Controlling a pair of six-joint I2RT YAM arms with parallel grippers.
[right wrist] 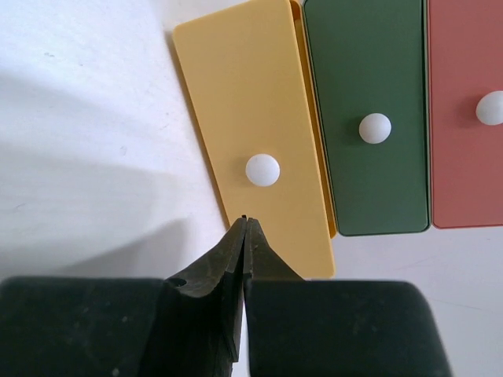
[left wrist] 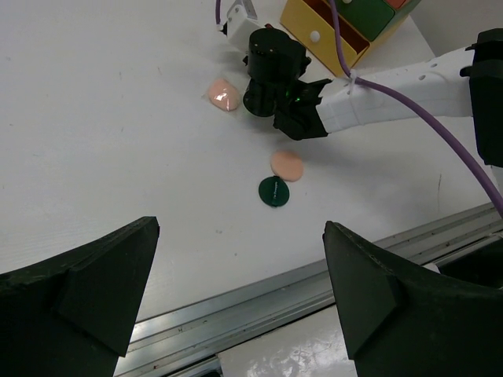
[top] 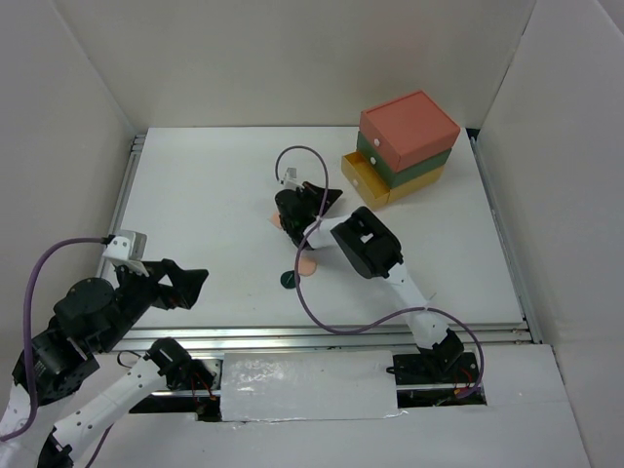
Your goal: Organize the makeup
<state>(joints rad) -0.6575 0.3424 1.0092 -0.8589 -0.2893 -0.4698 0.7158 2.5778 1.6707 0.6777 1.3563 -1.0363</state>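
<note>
Yellow drawer (right wrist: 259,149) faces the right jaws, closed tip to tip; left jaws gape wide, empty.

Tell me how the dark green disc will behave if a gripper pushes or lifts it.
The dark green disc lies flat and looks very thin, so gripping its edge would probably be hard. It may slide on the smooth white table when pushed. Lying flat, it is unlikely to roll.
</note>
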